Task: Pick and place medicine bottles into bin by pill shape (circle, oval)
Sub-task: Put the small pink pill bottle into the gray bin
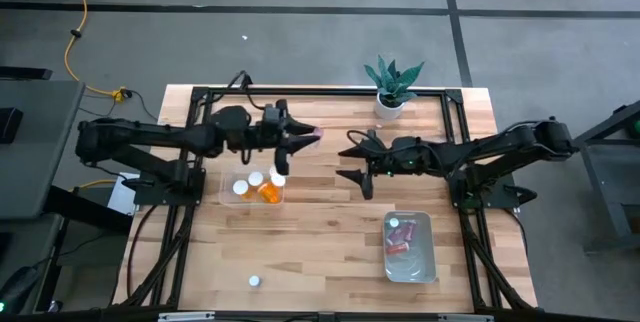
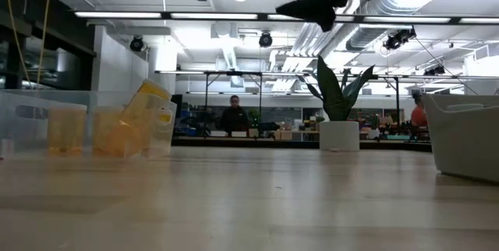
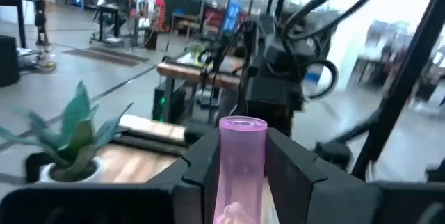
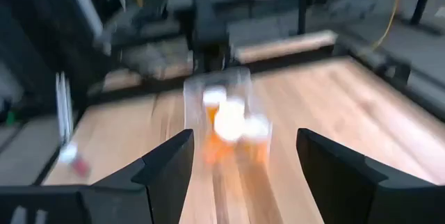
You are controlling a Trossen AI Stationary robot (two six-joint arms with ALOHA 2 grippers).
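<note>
Two dark fingers of the left gripper pinch a pink see-through bottle, seen close up from the left wrist. From above, that gripper hangs over the back half of the bench, just behind a clear bin, with the pink bottle sticking out from its tip.

Using the clear bin as the landmark: it sits left of the bench's middle and holds orange medicine bottles with white caps, some upright and one tipped over. In the low view the same bin shows as a see-through box with the orange bottles inside it, one leaning.

To the right of the clear bin, well apart from it, the right gripper hovers above the bench with its fingers spread wide and nothing between them. From the right wrist the two spread fingers frame the clear bin and its bottles, which look blurred.

Farther right and nearer the front edge than the clear bin lies a second bin, pale grey, with reddish bottles lying inside. A lone reddish bottle with a white cap rests on the bench in front of the clear bin, near the front edge. A potted plant stands at the back edge, to the right of the clear bin.

Beyond the bench, a person is visible far off in the room.
</note>
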